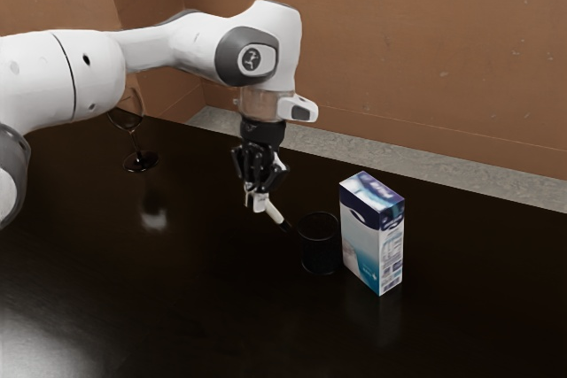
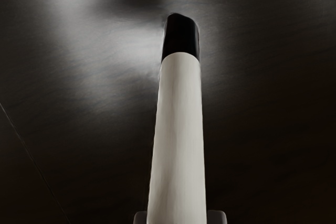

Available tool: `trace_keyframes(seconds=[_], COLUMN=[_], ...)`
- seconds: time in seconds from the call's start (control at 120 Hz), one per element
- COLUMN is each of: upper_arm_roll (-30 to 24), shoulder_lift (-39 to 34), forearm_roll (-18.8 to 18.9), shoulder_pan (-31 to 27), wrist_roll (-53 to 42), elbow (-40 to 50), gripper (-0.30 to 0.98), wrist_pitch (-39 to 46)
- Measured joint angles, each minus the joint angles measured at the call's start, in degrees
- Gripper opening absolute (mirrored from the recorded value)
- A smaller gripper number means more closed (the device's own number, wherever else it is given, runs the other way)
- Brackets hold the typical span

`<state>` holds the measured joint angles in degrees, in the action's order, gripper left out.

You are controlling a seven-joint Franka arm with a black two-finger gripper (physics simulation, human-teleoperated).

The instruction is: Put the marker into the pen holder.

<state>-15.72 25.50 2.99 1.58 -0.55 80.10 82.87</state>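
Within the gripper (image 1: 255,190) slants the marker (image 1: 274,212) (firmly pinched).

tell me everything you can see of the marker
The marker has a smooth, plain off-white barrel and a black end; I can't tell whether that is a cap. My gripper is shut on it, pressing from both sides. It slants, black end lower and toward the pen holder, but is still outside it. It looks raised off the table.
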Motion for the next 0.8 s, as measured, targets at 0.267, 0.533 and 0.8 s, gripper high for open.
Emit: trace_keyframes(seconds=[0.267,0.533,0.8], upper_arm_roll=[-1.3,-1.3,-1.3], shoulder_lift=[2.3,3.4,5.8], forearm_roll=[-2.5,-3.0,-3.0], shoulder_pan=[0.2,0.1,0.0], wrist_roll=[4.9,8.5,10.9], elbow=[-1.9,-2.4,-4.3], gripper=[-0.06,-0.06,-0.05], wrist_pitch=[3.0,4.9,6.5])
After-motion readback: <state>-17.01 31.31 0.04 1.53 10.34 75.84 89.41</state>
